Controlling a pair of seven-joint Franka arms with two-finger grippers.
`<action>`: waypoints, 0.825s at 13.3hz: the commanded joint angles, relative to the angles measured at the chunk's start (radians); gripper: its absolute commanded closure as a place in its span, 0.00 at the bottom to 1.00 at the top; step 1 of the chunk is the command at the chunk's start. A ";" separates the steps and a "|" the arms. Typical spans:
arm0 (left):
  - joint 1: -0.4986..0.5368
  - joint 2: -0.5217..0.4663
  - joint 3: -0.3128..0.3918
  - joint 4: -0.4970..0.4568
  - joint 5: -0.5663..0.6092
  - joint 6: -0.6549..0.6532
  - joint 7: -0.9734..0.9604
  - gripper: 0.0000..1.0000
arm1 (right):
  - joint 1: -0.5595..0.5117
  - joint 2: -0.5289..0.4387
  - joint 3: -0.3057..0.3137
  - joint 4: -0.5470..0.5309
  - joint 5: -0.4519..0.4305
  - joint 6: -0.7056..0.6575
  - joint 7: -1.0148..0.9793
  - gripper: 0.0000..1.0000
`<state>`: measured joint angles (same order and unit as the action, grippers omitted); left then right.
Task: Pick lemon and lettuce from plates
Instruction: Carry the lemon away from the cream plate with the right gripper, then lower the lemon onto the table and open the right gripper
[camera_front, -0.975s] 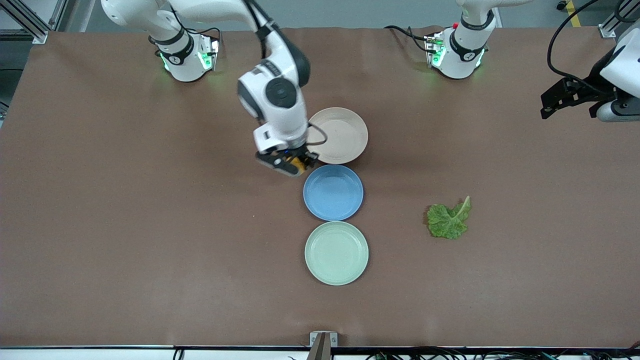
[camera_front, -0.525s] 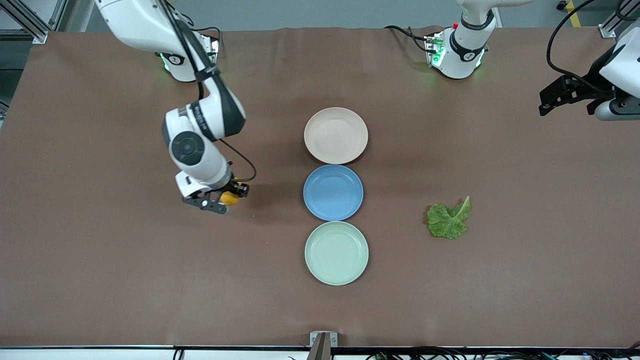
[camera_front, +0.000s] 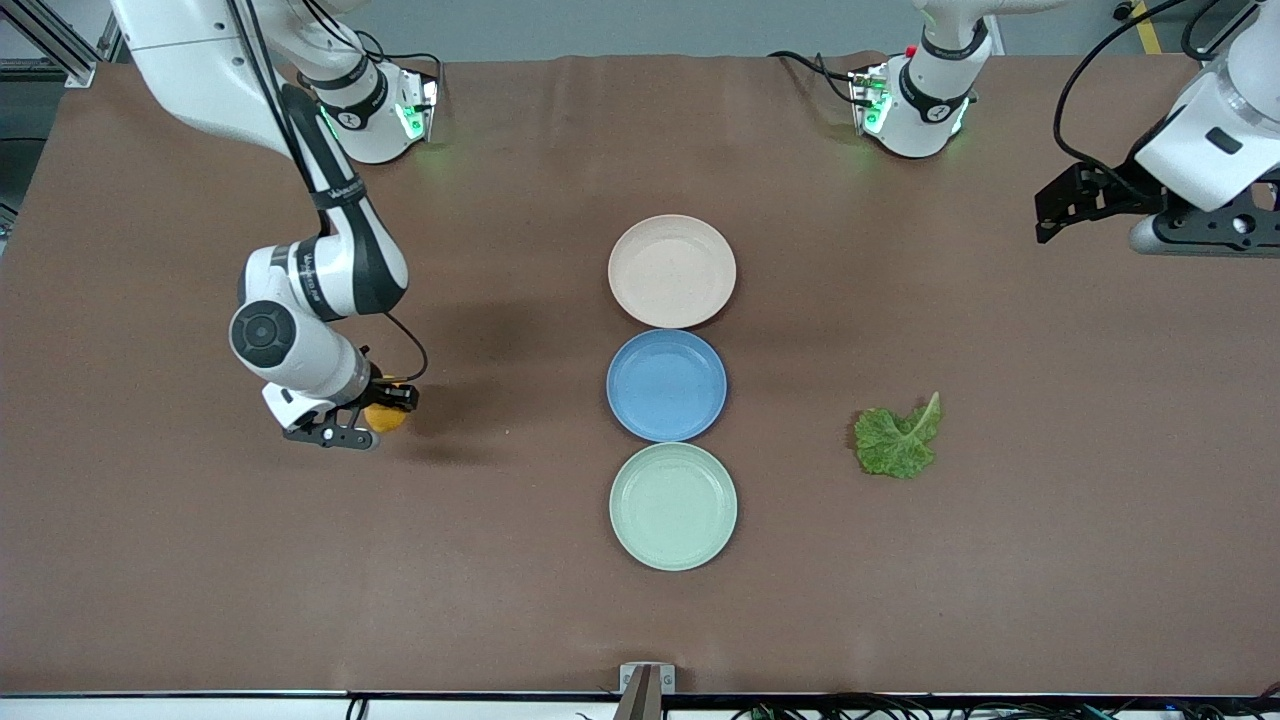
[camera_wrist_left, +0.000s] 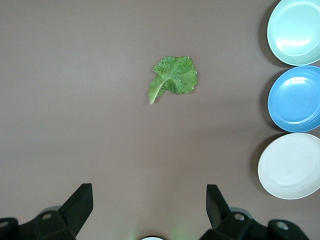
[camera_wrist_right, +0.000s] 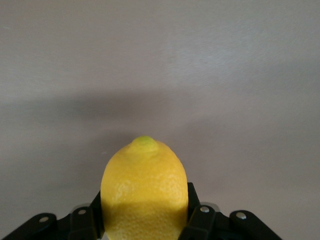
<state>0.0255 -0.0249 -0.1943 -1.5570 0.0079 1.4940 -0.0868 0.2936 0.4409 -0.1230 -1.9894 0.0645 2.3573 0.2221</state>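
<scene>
My right gripper is shut on the yellow lemon, low over bare table toward the right arm's end; the lemon shows at the bottom middle of the right wrist view. The green lettuce leaf lies flat on the table toward the left arm's end, beside the blue plate, and shows in the left wrist view. The beige-pink plate and the mint green plate are both empty. My left gripper is open and empty, high over the table's left-arm end.
A blue plate sits between the beige-pink and mint plates, the three in a row down the table's middle. The brown table mat spreads on both sides of the row.
My right gripper has carried the lemon from beside the beige-pink plate toward the right arm's end and lower. My left gripper has shifted slightly toward the table's middle.
</scene>
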 joint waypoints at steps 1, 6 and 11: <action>0.005 0.006 -0.011 0.014 -0.005 0.012 -0.025 0.00 | -0.073 0.027 0.025 -0.013 0.070 0.037 -0.166 1.00; 0.019 -0.070 -0.019 -0.047 -0.008 0.051 -0.028 0.00 | -0.113 0.090 0.025 0.009 0.130 0.089 -0.302 1.00; 0.019 -0.076 -0.019 -0.072 -0.009 0.060 -0.047 0.00 | -0.114 0.134 0.025 0.044 0.130 0.094 -0.297 0.93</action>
<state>0.0294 -0.0783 -0.2021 -1.6010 0.0079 1.5350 -0.1182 0.1978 0.5470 -0.1155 -1.9703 0.1742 2.4434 -0.0571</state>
